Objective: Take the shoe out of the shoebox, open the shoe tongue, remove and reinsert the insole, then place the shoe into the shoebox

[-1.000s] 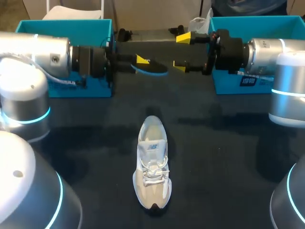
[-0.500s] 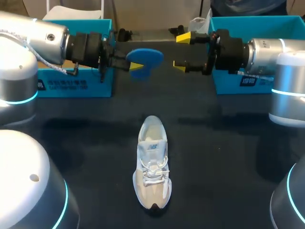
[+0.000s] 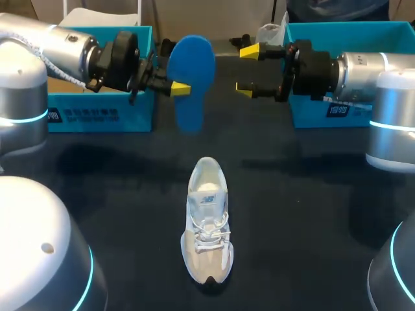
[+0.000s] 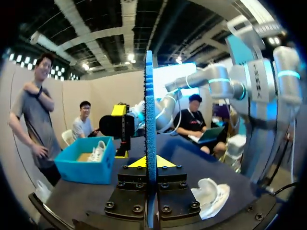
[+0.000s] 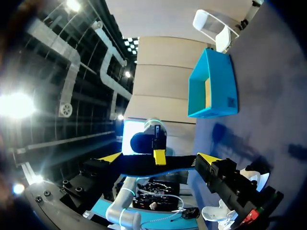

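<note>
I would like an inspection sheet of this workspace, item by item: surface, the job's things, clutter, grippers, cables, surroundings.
Surface: dark table.
Job's things: the pale shoe stands mid-table on its sole, toe toward the robot. The blue insole is out of it and held in the air. The teal left shoebox and right shoebox stand at the far corners.
Clutter: a plastic bag and small black objects at the far edge of the table.
Grippers: the left gripper is shut on the insole. The right gripper is open and empty, facing the insole.
Cables: a pale cable runs along the left arm.
Surroundings: people, chairs and walls.
</note>
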